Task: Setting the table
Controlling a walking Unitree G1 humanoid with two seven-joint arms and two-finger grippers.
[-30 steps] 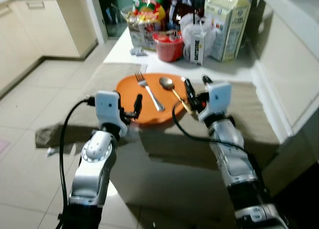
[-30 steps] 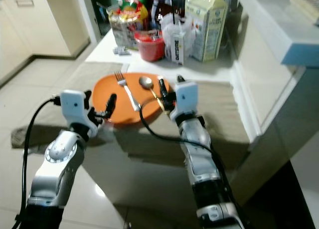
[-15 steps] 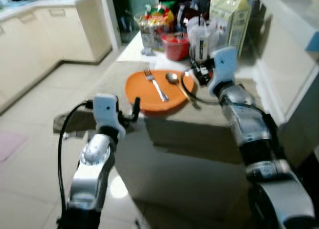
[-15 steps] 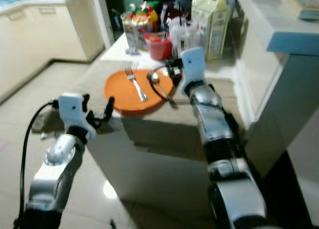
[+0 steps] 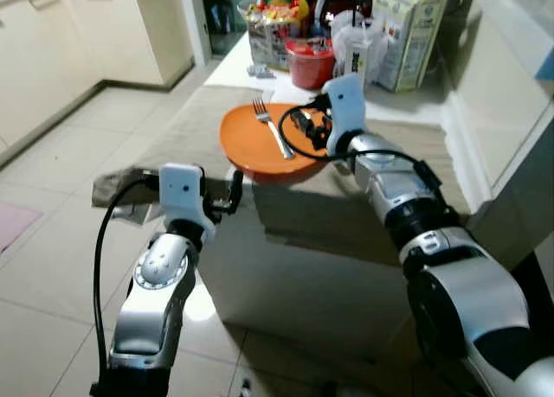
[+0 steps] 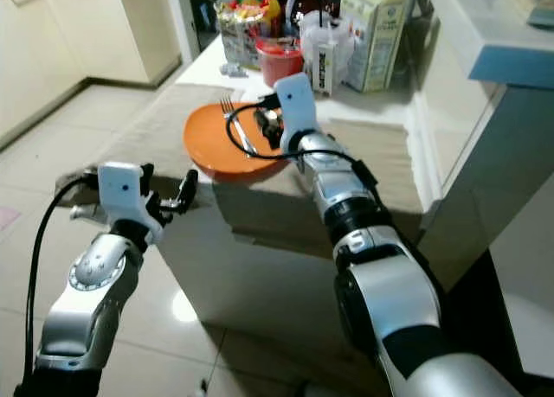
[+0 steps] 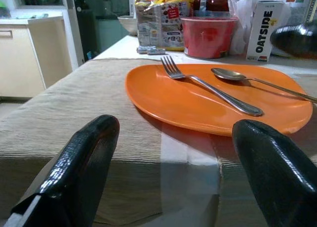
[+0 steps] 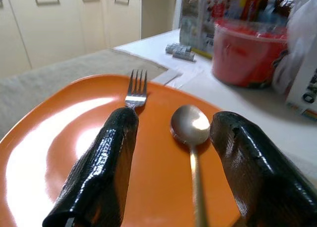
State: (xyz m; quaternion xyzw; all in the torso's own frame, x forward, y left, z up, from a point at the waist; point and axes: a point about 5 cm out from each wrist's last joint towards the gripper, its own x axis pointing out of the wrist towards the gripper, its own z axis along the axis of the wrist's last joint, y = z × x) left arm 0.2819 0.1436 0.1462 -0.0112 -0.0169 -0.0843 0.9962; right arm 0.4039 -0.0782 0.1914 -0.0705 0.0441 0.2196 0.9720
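Right tool has swung over the orange plate, fingers spread, straddling the spoon beside the fork; left tool gapes off the desk's near edge

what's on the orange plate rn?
On the orange plate lie a fork and a spoon, side by side. The right gripper hovers open over the spoon, one finger covering the fork's handle from its wrist view.
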